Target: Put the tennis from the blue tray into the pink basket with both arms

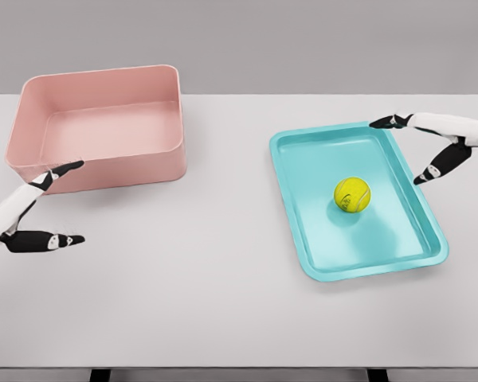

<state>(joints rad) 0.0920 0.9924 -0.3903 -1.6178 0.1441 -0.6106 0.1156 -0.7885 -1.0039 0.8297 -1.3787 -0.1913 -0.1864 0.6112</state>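
One tennis ball (352, 194) in the blue tray (319, 263), pink basket (103, 171) empty, both hands' fingers spread apart.

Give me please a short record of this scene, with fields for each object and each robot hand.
tennis ball: yellow, lying in the blue tray, untouched
blue tray: on the table, right side
pink basket: on the table, left side, nothing inside
left robot hand: open, at the basket's front left corner
right robot hand: open, at the tray's far right corner
table: white
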